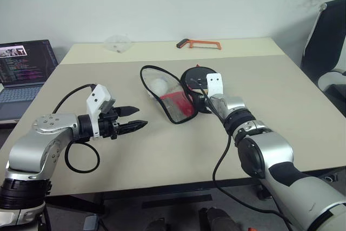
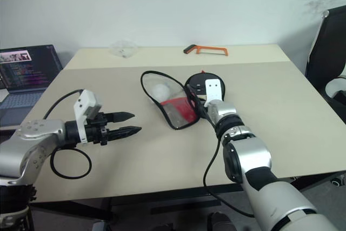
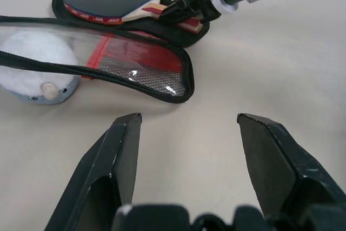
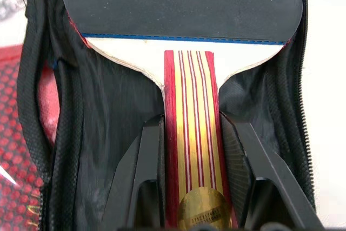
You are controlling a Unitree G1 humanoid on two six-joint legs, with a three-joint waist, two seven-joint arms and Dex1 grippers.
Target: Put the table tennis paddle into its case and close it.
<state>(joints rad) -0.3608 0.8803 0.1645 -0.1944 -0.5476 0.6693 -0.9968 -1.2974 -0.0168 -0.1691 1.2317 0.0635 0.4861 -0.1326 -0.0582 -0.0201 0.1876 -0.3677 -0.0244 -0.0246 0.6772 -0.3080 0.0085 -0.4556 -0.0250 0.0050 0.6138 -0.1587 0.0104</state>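
You see the right gripper's (image 4: 192,187) two black fingers clamped on the striped red-and-wood handle of the black-faced table tennis paddle (image 4: 184,4), which lies inside the open black fabric case (image 4: 119,106) with its zip edge.

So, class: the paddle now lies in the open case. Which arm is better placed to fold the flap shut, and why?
Probably the left. Its gripper hovers open beside the raised flap of the case, while the right gripper is shut on the table tennis paddle by its handle.
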